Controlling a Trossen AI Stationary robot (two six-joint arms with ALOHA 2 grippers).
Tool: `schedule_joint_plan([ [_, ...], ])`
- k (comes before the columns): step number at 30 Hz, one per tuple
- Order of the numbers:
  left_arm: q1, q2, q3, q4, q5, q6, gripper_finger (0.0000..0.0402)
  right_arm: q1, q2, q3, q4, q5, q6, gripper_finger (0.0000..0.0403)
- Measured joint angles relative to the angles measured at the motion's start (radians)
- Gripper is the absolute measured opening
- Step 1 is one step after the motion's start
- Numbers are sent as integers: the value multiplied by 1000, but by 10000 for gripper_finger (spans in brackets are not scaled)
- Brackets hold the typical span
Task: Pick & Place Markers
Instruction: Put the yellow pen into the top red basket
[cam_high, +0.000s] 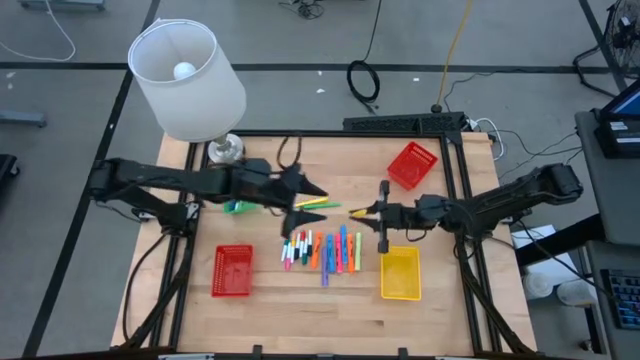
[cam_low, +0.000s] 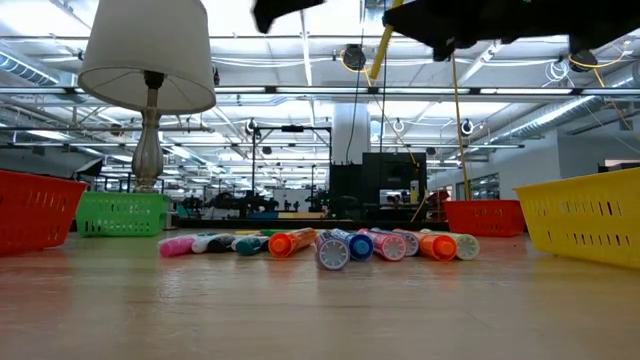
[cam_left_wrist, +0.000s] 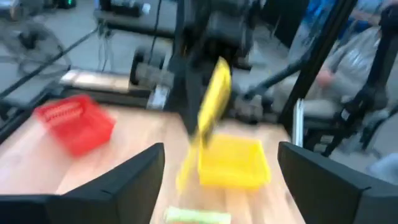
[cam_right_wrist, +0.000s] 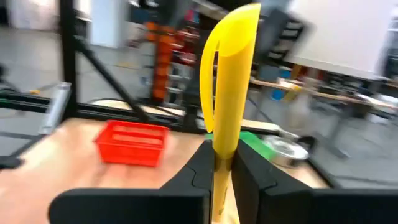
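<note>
Several coloured markers (cam_high: 322, 250) lie side by side on the wooden table (cam_high: 270, 300) near its middle; the low view shows their ends (cam_low: 330, 245). A green marker (cam_left_wrist: 196, 216) and a yellow one (cam_high: 322, 207) lie on the table under my left gripper (cam_high: 308, 200), which hangs open above them, its fingers wide apart (cam_left_wrist: 221, 180). My right gripper (cam_high: 368, 212) faces it from the table's right, shut on a yellow marker (cam_right_wrist: 227, 81), also seen in the left wrist view (cam_left_wrist: 214, 99). My right gripper pinches the yellow marker between its two fingers near one end (cam_right_wrist: 224, 149). The fingers come about level from the table's right and lie across the marker. Its long free end (cam_right_wrist: 236, 31) sticks up above the fingers, clear of the table.
A yellow basket (cam_high: 400, 273) stands near the front right, a red basket (cam_high: 232, 270) at the front left, another red one (cam_high: 412, 165) at the far right. A green basket (cam_high: 238, 207) sits under my left arm. A white-shaded lamp (cam_high: 188, 78) stands at the far left corner.
</note>
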Motion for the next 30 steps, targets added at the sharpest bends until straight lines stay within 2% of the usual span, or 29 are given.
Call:
schedule_joint_plan([
  [4, -32, -131, 0, -158, -100, 23, 334, 0, -127, 0, -235, 177, 29, 21],
  [9, -84, -234, 0, -303, -252, 25, 335, -16, -296, 0, -569, 457, 179, 21],
  [11, -96, -264, 0, -324, -297, 37, 335, -44, -347, 0, -660, 527, 228, 21],
  [15, -103, -277, 0, -343, -363, 60, 335, -157, -402, 15, -777, 525, 296, 21],
  [21, -100, -258, 0, -352, -407, 70, 335, -349, -365, 17, -956, 514, 472, 21],
  [27, -100, -251, 0, -418, -407, 63, 335, -519, -261, 17, -996, 358, 609, 21],
  [30, -100, -250, 0, -444, -406, 44, 335, -559, -209, 17, -1003, 334, 620, 21],
])
